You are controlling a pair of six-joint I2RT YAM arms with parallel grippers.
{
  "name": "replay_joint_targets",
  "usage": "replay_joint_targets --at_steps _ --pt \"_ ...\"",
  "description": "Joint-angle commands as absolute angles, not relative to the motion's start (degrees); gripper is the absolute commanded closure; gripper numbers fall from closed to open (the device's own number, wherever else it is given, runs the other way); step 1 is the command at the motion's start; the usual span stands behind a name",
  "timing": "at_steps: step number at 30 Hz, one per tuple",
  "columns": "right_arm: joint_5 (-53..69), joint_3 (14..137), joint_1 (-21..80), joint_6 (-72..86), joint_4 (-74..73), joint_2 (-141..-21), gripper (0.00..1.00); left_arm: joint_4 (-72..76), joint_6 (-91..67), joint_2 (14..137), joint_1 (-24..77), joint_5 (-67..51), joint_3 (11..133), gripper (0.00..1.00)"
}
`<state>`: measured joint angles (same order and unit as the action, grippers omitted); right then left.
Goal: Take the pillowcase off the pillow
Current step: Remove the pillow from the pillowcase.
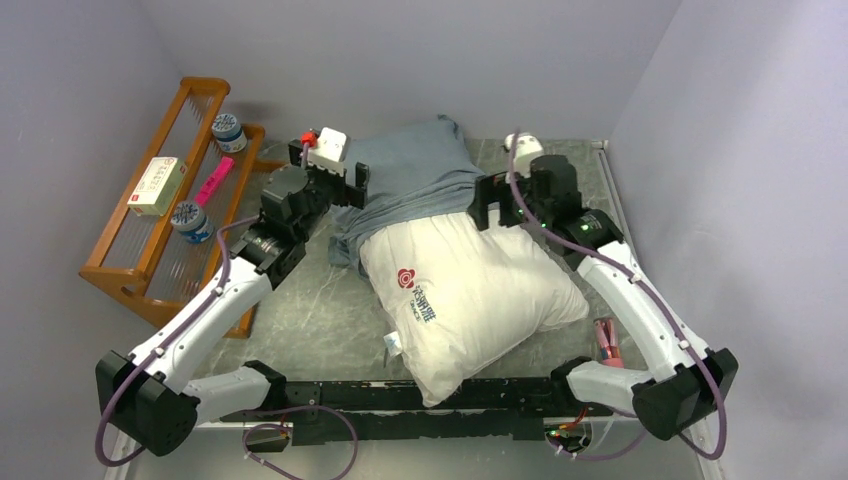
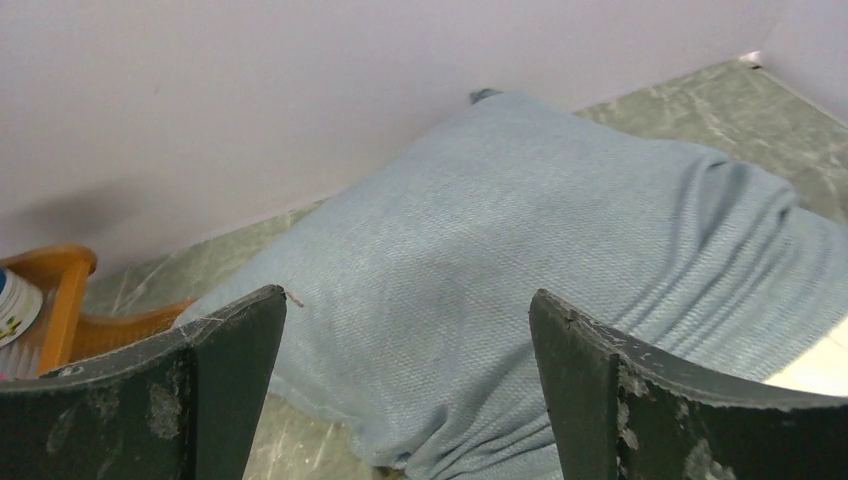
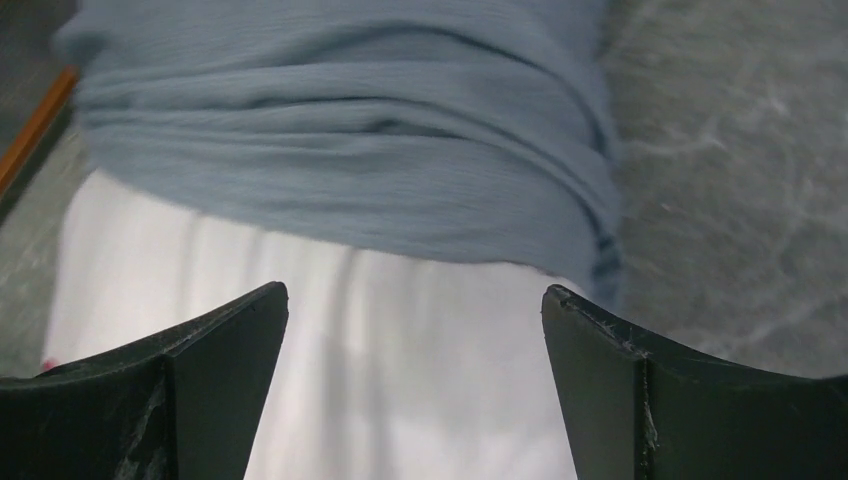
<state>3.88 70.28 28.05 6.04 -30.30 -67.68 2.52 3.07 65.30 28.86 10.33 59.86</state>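
The white pillow (image 1: 470, 295) with a red flower logo lies mid-table, its near end over the front edge. The grey-blue pillowcase (image 1: 415, 175) is bunched over its far end, plain face up. My left gripper (image 1: 357, 186) is open at the case's left edge. In the left wrist view the case (image 2: 520, 260) fills the gap between the open fingers (image 2: 405, 400). My right gripper (image 1: 487, 205) is open at the case's right edge. In the right wrist view the bunched case (image 3: 350, 150) lies just beyond the fingers (image 3: 415, 385), with bare pillow (image 3: 400, 380) between them.
A wooden rack (image 1: 170, 210) with jars, a box and a pink item stands at the left. A pink object (image 1: 607, 340) lies on the table by the right arm. Walls close in the back and right.
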Motion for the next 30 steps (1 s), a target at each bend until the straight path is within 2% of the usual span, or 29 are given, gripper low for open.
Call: replay_joint_targets --at_steps 1,6,13,19,25,30 --pt "5.91 67.08 19.08 13.46 -24.96 -65.37 0.00 5.82 5.62 63.56 30.21 4.70 59.24 0.04" --pt "13.95 60.83 9.08 22.79 -19.78 -64.57 0.00 5.40 7.09 63.74 32.05 3.52 59.28 0.04" --pt "22.63 51.51 2.38 31.82 -12.75 -63.78 0.00 5.19 7.82 63.89 33.50 1.94 59.25 0.04" --pt "28.24 46.42 1.09 35.62 -7.40 -64.40 0.00 5.14 8.00 64.40 34.37 0.77 59.30 0.04" --pt "40.73 42.44 1.14 37.85 -1.37 -67.53 0.01 5.02 7.57 65.19 34.78 -1.34 59.51 0.04" --pt "46.87 41.56 3.25 38.94 3.20 -67.97 0.13 4.75 7.03 66.09 35.13 -3.79 59.93 0.04"
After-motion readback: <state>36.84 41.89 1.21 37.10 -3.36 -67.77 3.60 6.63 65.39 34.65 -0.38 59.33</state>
